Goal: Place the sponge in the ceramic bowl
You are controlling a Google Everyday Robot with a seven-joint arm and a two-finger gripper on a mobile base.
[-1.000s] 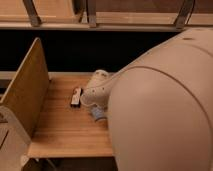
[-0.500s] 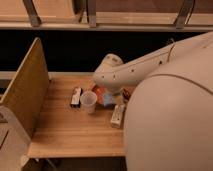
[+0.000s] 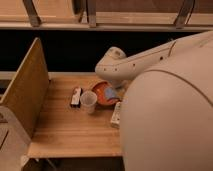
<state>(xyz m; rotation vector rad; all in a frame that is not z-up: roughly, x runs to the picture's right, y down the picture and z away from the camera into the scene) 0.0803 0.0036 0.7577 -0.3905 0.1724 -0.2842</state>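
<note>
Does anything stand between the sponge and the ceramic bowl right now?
Nothing visible does. The sponge lies over the right side of the ceramic bowl, just below the pincer under the arm. The cup stands left of the bowl, clear of that path.

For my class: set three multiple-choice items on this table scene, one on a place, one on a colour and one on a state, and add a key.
1. Where is the sponge?
A. held above the ceramic bowl
B. inside the cup
C. at the table's near edge

2. What colour is the bowl?
A. green
B. orange-red
C. white

3. How does the plastic cup stand?
A. tipped on its side
B. stacked inside the bowl
C. upright on the table, beside the bowl

Key: 1 A, the hand still holds it above the bowl. 2 B, its rim and inside are orange-red. 3 C, its open mouth faces up, next to the bowl.

The hand is shut and hidden under the arm, just above the bowl.
</note>
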